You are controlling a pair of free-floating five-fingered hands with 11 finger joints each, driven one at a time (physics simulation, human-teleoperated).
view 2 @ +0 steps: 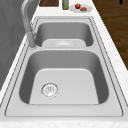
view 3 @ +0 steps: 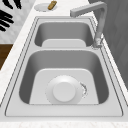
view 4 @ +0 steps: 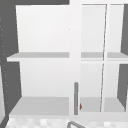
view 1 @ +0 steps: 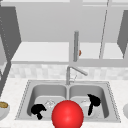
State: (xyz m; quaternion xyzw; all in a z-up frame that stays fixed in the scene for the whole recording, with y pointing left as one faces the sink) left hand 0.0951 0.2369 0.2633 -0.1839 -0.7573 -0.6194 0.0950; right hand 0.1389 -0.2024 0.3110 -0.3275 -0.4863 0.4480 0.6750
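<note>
Front view: the right hand (view 1: pixel 93 101) hangs in the right basin of the sink (view 1: pixel 113 105), its fingers (view 1: pixel 90 110) straight and apart, pointing down at 6 o'clock toward the white plate (view 1: pixel 96 112) on the basin floor. I cannot tell whether they touch it. The left hand (view 1: pixel 37 109) sits low in the left basin, with the drain (view 1: pixel 50 103) at its 2 o'clock; whether it is open or closed I cannot tell. A red ball (view 1: pixel 67 114) stands at the sink's front edge between them, at the right hand's 8 o'clock. The faucet (view 1: pixel 68 75) rises at 12 o'clock from the ball. By my judgement the step in hand is the reach for the plate, with no hold made; taking it would call for the fingers to get under or around its rim, since it lies flat.

Left side view: the plate (view 2: pixel 63 44) shows as a pale disc in the far basin, at 12 o'clock from the near basin's drain (view 2: pixel 50 89). A dish with a tomato (view 2: pixel 78 6) sits on the counter beyond.

Right side view: the plate (view 3: pixel 64 91) lies flat in the near basin, overlapping that basin's drain (view 3: pixel 84 90) at its 3 o'clock.

Upper view: open cabinet shelves (view 4: pixel 42 56) and a vertical handle (view 4: pixel 76 98).
</note>
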